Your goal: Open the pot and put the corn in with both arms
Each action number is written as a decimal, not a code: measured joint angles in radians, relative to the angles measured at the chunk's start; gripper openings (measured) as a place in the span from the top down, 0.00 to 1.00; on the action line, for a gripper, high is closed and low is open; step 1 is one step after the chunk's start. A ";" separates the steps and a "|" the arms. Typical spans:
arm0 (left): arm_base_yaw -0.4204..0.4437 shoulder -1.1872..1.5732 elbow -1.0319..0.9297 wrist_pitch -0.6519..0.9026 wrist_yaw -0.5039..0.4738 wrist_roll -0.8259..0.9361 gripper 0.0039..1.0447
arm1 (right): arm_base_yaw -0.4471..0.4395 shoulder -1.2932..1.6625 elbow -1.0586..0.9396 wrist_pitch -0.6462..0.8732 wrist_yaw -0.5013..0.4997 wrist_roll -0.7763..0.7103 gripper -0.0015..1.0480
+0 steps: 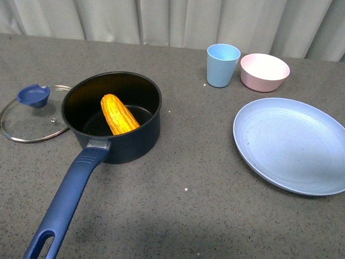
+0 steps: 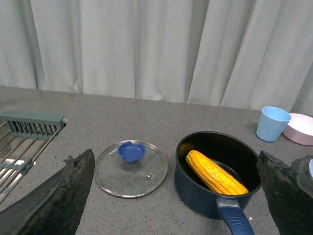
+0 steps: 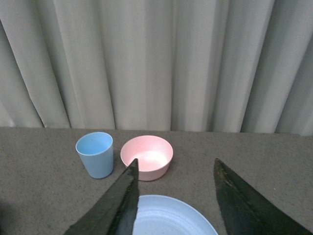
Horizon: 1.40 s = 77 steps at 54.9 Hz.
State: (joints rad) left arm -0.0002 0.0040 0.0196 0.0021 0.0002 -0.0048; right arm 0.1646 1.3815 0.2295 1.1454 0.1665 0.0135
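The dark navy pot (image 1: 119, 141) stands uncovered on the grey table, its long blue handle (image 1: 67, 202) pointing toward the near edge. The yellow corn (image 1: 118, 114) leans inside it, tapered end up against the wall; the left wrist view also shows the corn (image 2: 215, 172) in the pot (image 2: 195, 193). The glass lid (image 1: 29, 120) with its blue knob (image 1: 33, 95) lies flat on the table just left of the pot. My left gripper (image 2: 173, 164) is open, held back above the pot and lid. My right gripper (image 3: 175, 162) is closing above the plate, holding nothing. Neither arm shows in the front view.
A large light blue plate (image 1: 294, 144) lies at the right. Behind it stand a light blue cup (image 1: 222, 65) and a small pink bowl (image 1: 264, 72). A metal rack (image 2: 22, 142) sits at the table's far left in the left wrist view. Pale curtains hang behind.
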 joint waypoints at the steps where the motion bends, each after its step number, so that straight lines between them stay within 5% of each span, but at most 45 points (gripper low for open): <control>1: 0.000 0.000 0.000 0.000 0.000 0.000 0.06 | -0.003 -0.006 -0.006 -0.003 -0.002 0.000 0.65; 11: 0.000 0.000 0.000 0.000 0.000 0.000 0.06 | -0.045 -0.165 -0.097 -0.079 -0.052 -0.010 0.99; 30: 0.000 0.000 0.000 0.000 0.000 0.000 0.06 | -0.160 -0.482 -0.192 -0.300 -0.159 -0.013 0.99; 77: 0.000 0.000 0.000 0.000 0.000 0.000 0.06 | -0.162 -1.005 -0.224 -0.768 -0.165 -0.013 0.99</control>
State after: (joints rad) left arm -0.0002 0.0040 0.0196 0.0021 -0.0002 -0.0048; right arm 0.0025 0.3767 0.0051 0.3775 0.0013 0.0010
